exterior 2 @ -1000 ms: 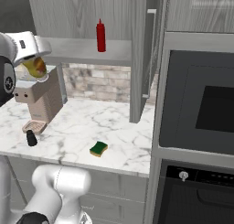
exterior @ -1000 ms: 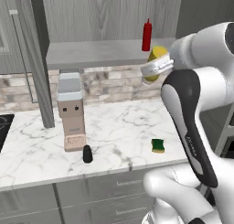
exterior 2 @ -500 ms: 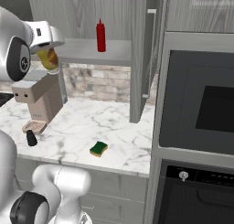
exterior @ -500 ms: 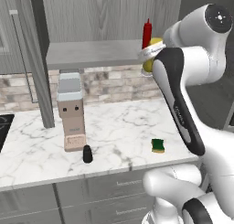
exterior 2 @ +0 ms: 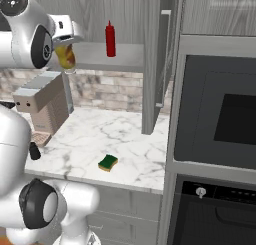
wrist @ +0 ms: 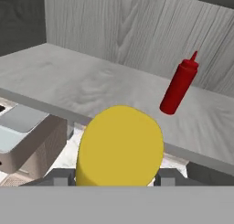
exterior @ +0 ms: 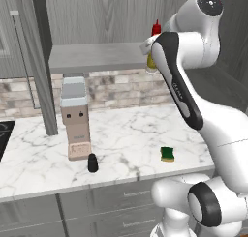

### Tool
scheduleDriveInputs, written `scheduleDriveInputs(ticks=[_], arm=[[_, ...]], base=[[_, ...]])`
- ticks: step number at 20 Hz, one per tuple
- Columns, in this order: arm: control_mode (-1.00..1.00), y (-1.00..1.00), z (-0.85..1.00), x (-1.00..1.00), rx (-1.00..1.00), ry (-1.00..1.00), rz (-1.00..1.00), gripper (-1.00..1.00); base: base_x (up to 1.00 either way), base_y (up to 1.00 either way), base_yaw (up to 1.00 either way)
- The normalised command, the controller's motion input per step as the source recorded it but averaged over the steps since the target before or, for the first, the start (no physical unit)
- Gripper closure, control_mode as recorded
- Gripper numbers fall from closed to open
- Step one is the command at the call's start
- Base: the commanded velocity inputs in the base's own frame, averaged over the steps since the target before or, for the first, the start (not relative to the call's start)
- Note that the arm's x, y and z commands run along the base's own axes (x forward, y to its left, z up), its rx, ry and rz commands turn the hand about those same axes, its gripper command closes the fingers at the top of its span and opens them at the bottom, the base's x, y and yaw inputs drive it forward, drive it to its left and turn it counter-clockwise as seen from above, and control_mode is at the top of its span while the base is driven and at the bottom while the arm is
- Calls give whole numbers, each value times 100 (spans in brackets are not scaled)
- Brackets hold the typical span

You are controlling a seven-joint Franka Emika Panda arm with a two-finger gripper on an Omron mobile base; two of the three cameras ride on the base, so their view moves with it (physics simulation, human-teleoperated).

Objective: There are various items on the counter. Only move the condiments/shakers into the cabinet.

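Yellow plastic squeeze bottle (wrist: 119,145) is clamped between the fingers of the two-finger gripper (exterior 2: 66,43), airborne at the front edge of the flat light-grey shelf board (wrist: 91,88) of the grey wood-grain cabinet (exterior: 97,18), not yet over it. In the right base view its long axis hangs roughly upright below the hand.

Key relation: the shelf lies straight ahead along the gripper's line of sight, so my read is the next move is a push forward over the front edge, then a set-down.

Slim red squeeze bottle with pointed cap (wrist: 180,84) already stands upright on the shelf, ahead and off to one side, well apart from the yellow one.

Short black shaker (exterior: 92,163) is near the front edge of the white marble counter (exterior: 126,134), just beside the tall beige-and-grey appliance (exterior: 75,117). Green-and-yellow sponge (exterior: 167,154) sits near the counter's front right.
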Motion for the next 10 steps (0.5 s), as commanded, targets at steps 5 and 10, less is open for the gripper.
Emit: scheduleDriveInputs(ticks=[5,10], arm=[[-100,3,0,21,-4,-3,-2,100],[-100,7,0,22,-6,-7,-3,100]], base=[[0,0,0],[0,0,0]])
